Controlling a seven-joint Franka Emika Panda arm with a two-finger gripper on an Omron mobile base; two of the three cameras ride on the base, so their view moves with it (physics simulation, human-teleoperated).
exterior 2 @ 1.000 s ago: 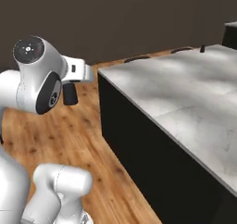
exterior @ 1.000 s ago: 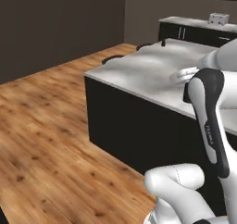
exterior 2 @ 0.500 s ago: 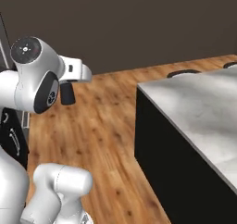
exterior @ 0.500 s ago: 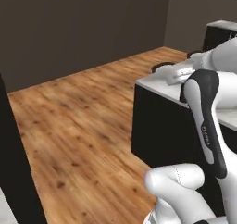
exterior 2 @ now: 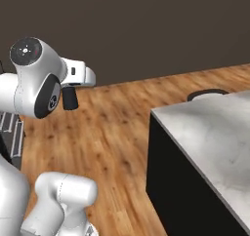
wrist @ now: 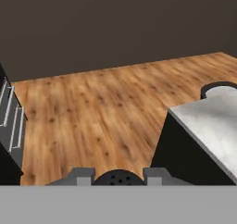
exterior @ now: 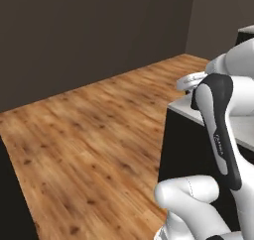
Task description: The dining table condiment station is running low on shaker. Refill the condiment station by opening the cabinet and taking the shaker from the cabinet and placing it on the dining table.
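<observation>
left base view: behind the arm, faces the dark grey back wall (exterior: 94, 30) across the brown wooden plank floor (exterior: 94, 135) | right base view: behind, facing that wall, white-grey marble-topped table (exterior 2: 215, 137) nearby at right | hand view: low, facing the wall | shared: wall, floor, table corner

1. You've got the dining table (exterior 2: 210, 132) on the right in the right base view, floor (exterior 2: 122, 113) stretching left of it.
2. Wall (exterior: 89, 30) sits behind the floor.
3. In the hand view, the shaker (wrist: 118, 177) sits between the fingertips (wrist: 78, 176), table corner ahead-right.
</observation>
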